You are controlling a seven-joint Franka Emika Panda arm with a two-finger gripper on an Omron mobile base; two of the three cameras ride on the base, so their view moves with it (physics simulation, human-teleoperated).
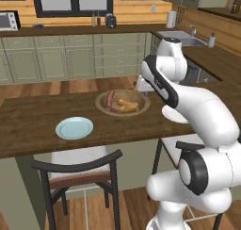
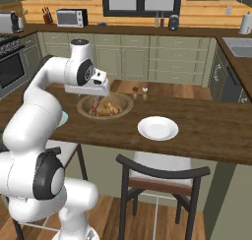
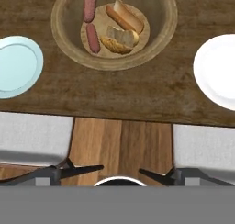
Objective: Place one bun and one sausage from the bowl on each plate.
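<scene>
Jaws spread wide and empty, the gripper (image 2: 101, 94) is hovering short of the bowl (image 3: 64, 39), lining up a bun (image 3: 125, 17).

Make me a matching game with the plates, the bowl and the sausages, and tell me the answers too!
Things:
1. light blue plate
2. white plate
3. bowl
4. sausages

Descriptions:
A. tan, holds the food
B. reddish-brown, lying in the bowl
C. bare, on the bowl's right in the hand view
D. bare, on the bowl's left in the hand view

Pairs: 1-D, 2-C, 3-A, 4-B
</scene>
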